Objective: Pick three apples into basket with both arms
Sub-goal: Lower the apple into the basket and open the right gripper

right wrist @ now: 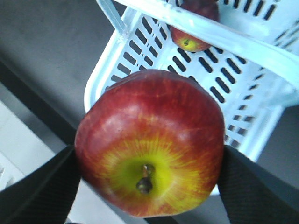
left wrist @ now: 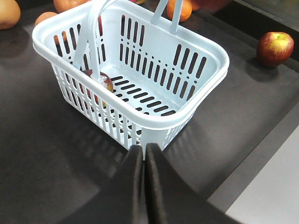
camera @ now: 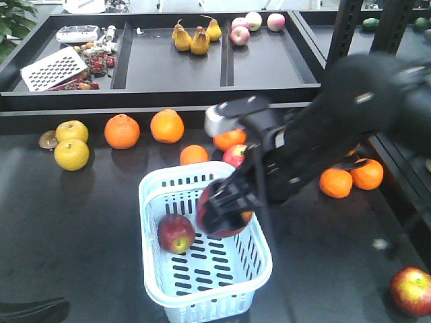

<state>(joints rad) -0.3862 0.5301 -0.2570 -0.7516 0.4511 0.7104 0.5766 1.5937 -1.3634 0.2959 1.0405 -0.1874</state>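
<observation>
The pale blue-white basket (camera: 149, 202) stands at the front middle of the dark table. One dark red apple (camera: 176, 233) lies on its floor, seen too through the slots in the left wrist view (left wrist: 103, 82). My right gripper (camera: 221, 214) hangs over the basket's right rim, shut on a second apple (right wrist: 149, 140) with its stem end facing the camera. Below it are the basket (right wrist: 268, 119) and the resting apple (right wrist: 192, 39). A third apple (camera: 411, 291) lies on the table at the front right (left wrist: 275, 48). My left gripper (left wrist: 144, 151) is shut and empty, just short of the basket's near corner (left wrist: 159, 119).
Oranges (camera: 122, 130) and two yellow apples (camera: 71, 154) lie behind and left of the basket; more oranges (camera: 335, 182) sit to the right. A pinkish-red apple (camera: 234, 155) is behind the basket. The black tray (camera: 262, 67) at the back holds pears, pale apples and a grater.
</observation>
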